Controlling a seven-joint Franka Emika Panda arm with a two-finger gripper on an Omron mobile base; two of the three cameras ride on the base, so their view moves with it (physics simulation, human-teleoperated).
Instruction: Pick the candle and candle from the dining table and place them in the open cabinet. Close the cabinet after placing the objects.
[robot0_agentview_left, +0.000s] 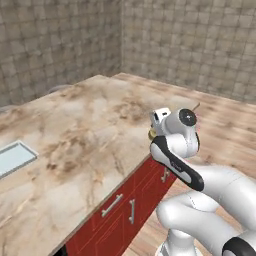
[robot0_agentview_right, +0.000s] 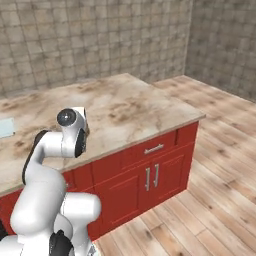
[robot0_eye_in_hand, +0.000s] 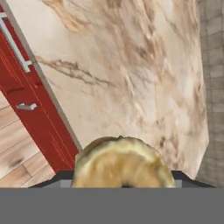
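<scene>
- Sink-like pale flat panel (robot0_agentview_left: 15, 157) sits in the far left of the long table with the beige, brown-veined marble top (robot0_agentview_left: 85, 125), seen from the left base view.
- Going right, the marble top is bare stone up to its front edge.
- Under that edge are red wooden cabinet fronts (robot0_agentview_left: 117, 215) with silver bar handles (robot0_agentview_left: 132, 210).
- Next, right at the table's front edge, is the squat olive-gold candle stub (robot0_agentview_left: 151, 133). It peeps out just below the white hand of the robot arm (robot0_agentview_left: 175, 145).
- In the hand view, the candle stub (robot0_eye_in_hand: 122, 159) looks big and round and very close. It fills the gap between the two small dark fingertips (robot0_eye_in_hand: 59, 176).
- The two-finger gripper (robot0_eye_in_hand: 124, 181) seems to be squeezed onto the candle stub from both sides. The fingers are mostly hidden, so I am only fairly sure.
- The candle stub's round top faces the hand camera. So I think it stands up along the fingers, not across them.
- It sits straight between the fingers, not off to one side, with the marble top and red fronts behind it.
- I think the next move is to carry it to the open cabinet. A soft grip could let the small stub slip out.
</scene>
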